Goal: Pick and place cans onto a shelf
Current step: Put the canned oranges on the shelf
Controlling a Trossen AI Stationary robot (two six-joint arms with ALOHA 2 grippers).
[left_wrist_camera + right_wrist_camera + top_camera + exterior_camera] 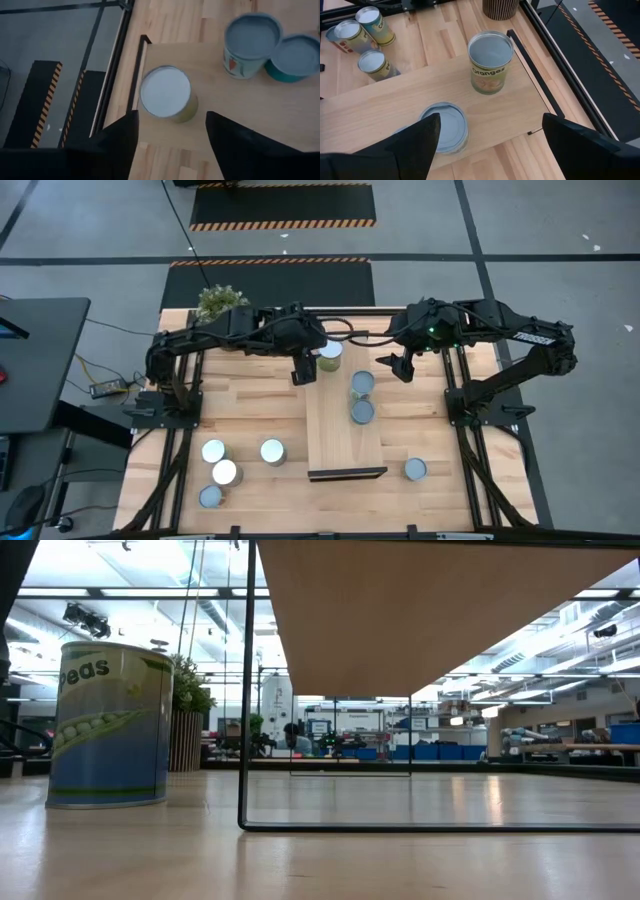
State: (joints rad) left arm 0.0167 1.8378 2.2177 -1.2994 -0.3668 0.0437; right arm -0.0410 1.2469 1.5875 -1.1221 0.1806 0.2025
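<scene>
Cans are split, you see from above: three on the shelf — one at its far end, two mid-plank — four on the table at front left, one at front right. Your left gripper hangs just beside the far-end can; your right gripper hovers off the shelf's right side

Low view: a pea can stands upright on the tabletop, the shelf's underside overhead

Left wrist: fingers partly open, nothing between them, the pale-topped can just ahead near the shelf's corner

Right wrist: fingers apart too, empty, an orange-labelled can upright beyond, another closer

I'd judge these rigid, smooth-sided and slippery, probably weighty; grip across the cylinder's middle, square on
</scene>
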